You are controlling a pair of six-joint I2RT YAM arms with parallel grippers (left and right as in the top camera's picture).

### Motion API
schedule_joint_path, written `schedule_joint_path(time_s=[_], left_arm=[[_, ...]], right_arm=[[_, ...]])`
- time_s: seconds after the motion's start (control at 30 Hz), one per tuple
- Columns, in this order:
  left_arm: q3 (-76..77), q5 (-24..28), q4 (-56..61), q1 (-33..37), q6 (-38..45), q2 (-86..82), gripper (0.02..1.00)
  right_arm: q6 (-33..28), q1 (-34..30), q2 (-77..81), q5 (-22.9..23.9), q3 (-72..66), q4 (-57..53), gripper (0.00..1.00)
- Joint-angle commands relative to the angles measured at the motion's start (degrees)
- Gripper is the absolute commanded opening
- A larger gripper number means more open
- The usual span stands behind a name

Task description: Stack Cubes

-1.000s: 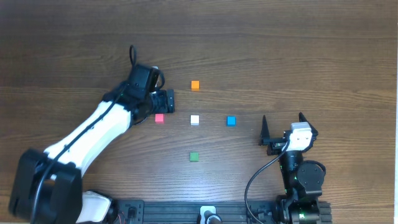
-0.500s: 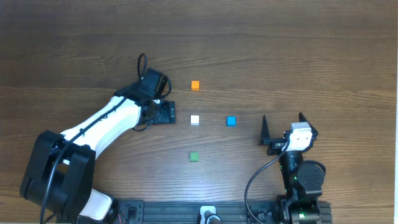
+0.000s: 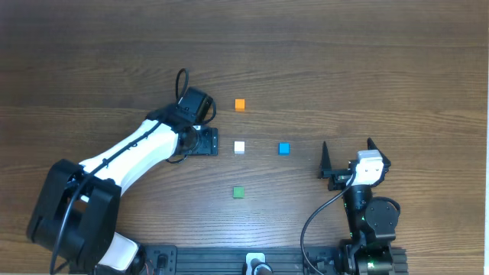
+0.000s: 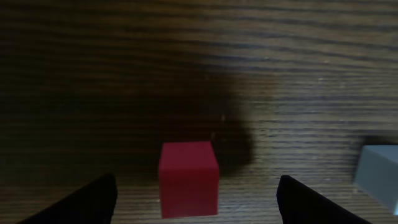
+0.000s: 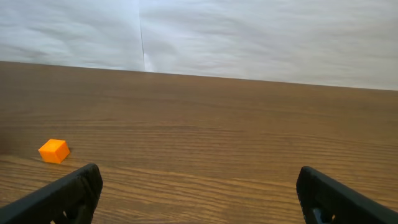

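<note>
red cube (image 4: 188, 177) sits on the wooden table (image 3: 382, 61) between the spread fingers of the left gripper (image 3: 206, 142), which is released and grips nothing; neither finger visibly touches it. the white cube (image 3: 239, 147) lies just beside that gripper, at its 3 o'clock. around the white cube, the orange cube (image 3: 240, 105) is at 12 o'clock, the blue cube (image 3: 284, 148) at 3 o'clock and the green cube (image 3: 238, 192) at 6 o'clock. the right gripper (image 3: 346, 155) sits at 4 o'clock from the blue cube, released and empty.
</note>
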Motion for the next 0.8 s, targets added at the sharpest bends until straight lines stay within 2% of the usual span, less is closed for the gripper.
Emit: schedule_joint_path(time_s=[0.03,0.33,0.63,0.8], left_arm=[[0.9,-1.68,-0.11,-0.02,-0.13,1.68,0.829],[0.9,-1.79,0.68,-0.02,-0.13,2.8,0.709],[0.9,-1.81,1.11,-0.02,-0.15,3.3,0.415],[0.9,-1.81,1.11,-0.02,-0.17,3.3,0.215]], right_arm=[[-0.22,-0.15,-0.2,-0.28,-0.31,-0.09,0.993],[-0.22,-0.15,-0.2,-0.28,-0.31,-0.09,0.993],[-0.22,-0.15,-0.2,-0.28,-0.31,-0.09,0.993],[-0.22,-0.15,-0.2,-0.26,-0.31,-0.09,0.993]])
